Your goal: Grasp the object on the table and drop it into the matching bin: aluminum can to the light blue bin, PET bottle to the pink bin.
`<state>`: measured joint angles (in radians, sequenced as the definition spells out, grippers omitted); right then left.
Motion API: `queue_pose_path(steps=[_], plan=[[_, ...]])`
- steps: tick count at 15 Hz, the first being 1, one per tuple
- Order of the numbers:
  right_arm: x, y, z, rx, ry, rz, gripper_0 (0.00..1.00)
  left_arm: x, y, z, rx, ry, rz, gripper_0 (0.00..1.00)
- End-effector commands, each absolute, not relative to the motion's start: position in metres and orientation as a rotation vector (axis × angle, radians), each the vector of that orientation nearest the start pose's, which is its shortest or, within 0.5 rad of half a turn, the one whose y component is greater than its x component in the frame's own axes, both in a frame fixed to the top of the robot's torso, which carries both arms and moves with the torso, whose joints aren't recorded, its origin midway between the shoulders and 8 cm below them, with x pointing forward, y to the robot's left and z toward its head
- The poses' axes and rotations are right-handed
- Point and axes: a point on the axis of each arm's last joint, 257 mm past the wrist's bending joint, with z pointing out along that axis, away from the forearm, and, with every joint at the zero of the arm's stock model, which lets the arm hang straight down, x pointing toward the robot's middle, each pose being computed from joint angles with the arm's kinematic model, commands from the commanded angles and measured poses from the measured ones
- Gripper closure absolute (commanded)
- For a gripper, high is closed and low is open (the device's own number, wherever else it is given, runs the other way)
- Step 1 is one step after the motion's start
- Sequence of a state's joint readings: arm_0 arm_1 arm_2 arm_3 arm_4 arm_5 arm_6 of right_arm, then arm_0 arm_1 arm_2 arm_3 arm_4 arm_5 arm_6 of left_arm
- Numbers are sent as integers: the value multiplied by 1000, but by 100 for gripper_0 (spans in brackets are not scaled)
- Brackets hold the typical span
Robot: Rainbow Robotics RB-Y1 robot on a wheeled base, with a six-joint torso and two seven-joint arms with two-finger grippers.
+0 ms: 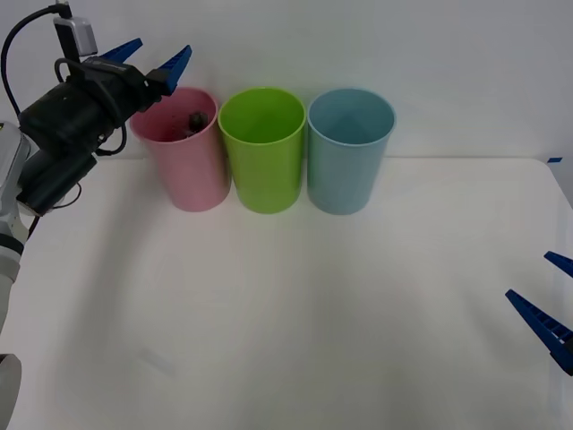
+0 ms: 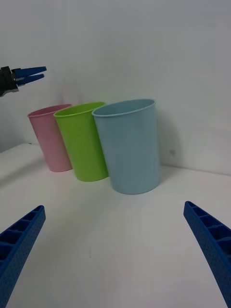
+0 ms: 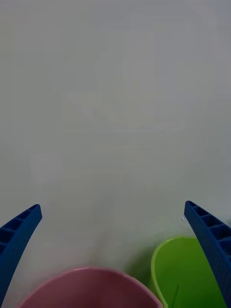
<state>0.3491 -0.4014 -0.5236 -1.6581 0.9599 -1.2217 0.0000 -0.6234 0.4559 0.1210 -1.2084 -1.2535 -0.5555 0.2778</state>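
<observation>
the right gripper [image 1: 548,300] is cut off by the front view's right edge, so little more than its two blue ribbed fingers [image 1: 537,322] show, spread apart and empty above the tabletop's right edge. inside the pink bin [image 1: 183,152] only a small dark shape is visible against the near wall, the pet bottle [image 1: 193,120]; its cap and clear body are hard to make out.

the table [image 1: 295,313] is a wide white surface with a plain pale wall [image 1: 448,54] behind it. three bins stand in a row near the far edge, toward the far left corner: the pink bin, a green bin [image 1: 263,148] just beside it, and the light blue bin [image 1: 349,148] next to that, all upright. nothing can be seen inside the green and light blue bins from above.

the left gripper [image 1: 154,59] hangs over the far left side of the pink bin's rim, its fingers released and wide apart, holding nothing.
</observation>
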Motion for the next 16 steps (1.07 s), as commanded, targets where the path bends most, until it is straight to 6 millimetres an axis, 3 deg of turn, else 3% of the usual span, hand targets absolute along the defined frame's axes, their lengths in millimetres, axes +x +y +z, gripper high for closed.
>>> queue_pose_path(steps=[1, 8, 16], plan=[[342, -330, -169, -465, 1441, 567, 0, 644, 227, 1, 324, 1328, -534, 0], [342, -330, -169, -465, 1441, 567, 0, 578, 264, -15, 303, 1301, -580, 0], [342, -330, -169, -465, 1441, 567, 0, 484, 335, -51, 275, 1326, -522, 0]])
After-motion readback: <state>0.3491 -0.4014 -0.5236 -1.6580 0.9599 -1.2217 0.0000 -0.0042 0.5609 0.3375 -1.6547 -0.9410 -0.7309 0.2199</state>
